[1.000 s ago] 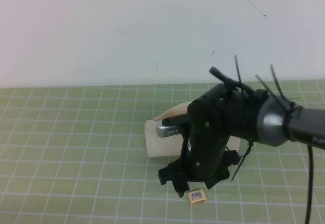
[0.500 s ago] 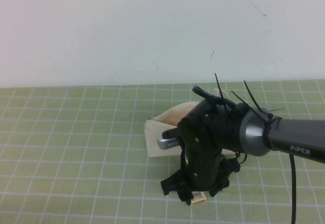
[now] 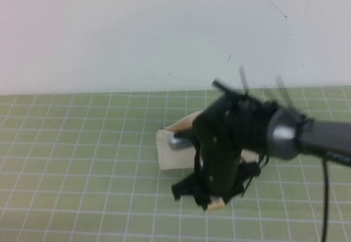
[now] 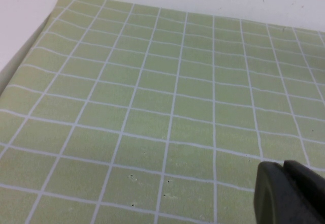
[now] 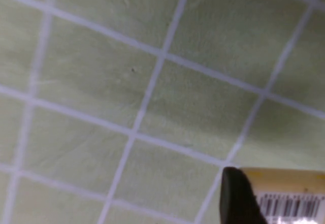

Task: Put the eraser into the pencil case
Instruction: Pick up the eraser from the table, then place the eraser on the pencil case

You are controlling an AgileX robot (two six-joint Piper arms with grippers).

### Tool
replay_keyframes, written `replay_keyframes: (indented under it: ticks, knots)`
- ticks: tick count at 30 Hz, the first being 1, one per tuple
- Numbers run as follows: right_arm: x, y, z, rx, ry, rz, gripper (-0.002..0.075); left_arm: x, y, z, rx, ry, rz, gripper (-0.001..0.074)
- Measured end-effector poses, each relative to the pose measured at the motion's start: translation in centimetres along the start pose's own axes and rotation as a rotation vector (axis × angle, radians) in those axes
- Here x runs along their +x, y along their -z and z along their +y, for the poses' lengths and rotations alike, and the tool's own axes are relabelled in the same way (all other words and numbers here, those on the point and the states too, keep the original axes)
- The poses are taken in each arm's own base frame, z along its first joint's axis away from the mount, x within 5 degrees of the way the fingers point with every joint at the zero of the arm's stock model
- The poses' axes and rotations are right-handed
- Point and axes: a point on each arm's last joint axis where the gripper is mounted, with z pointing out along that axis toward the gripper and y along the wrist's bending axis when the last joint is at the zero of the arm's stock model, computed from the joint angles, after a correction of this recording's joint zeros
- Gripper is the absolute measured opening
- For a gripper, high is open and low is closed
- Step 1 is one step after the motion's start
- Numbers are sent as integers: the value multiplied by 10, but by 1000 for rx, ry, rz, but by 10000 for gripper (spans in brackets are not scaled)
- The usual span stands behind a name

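The eraser (image 3: 216, 202) is a tiny yellow-tan block with a barcode label, and it sits between the fingertips of my right gripper (image 3: 211, 199), just above the green mat in front of the pencil case. In the right wrist view the eraser (image 5: 284, 196) lies against one black finger (image 5: 234, 196). The pencil case (image 3: 169, 155) is a cream fabric pouch lying behind the gripper, with its mouth open upward and most of it hidden by the arm. My left gripper (image 4: 290, 194) shows only in the left wrist view, shut and empty over bare mat.
A green mat with a white grid (image 3: 82, 165) covers the table, with a white wall behind it. The mat's edge (image 4: 30, 41) shows in the left wrist view. The right arm (image 3: 296, 138) reaches in from the right with loose cable ties sticking up.
My right gripper has closed on the eraser. The arm has swung slightly. The pencil case has not moved.
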Motion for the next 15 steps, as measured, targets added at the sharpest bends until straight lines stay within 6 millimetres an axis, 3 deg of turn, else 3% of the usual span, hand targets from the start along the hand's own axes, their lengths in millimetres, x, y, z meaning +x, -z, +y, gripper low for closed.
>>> replay_keyframes:
  ticks: [8, 12, 15]
  knots:
    - [-12, 108, -10, -1, 24, -244, 310, 0, 0, 0, 1, 2, 0, -3]
    - [-28, 134, -18, 15, 26, -362, 310, 0, 0, 0, 1, 2, 0, -3]
    - [-41, 134, -27, 16, 8, -397, 310, 0, 0, 0, 1, 2, 0, -3]
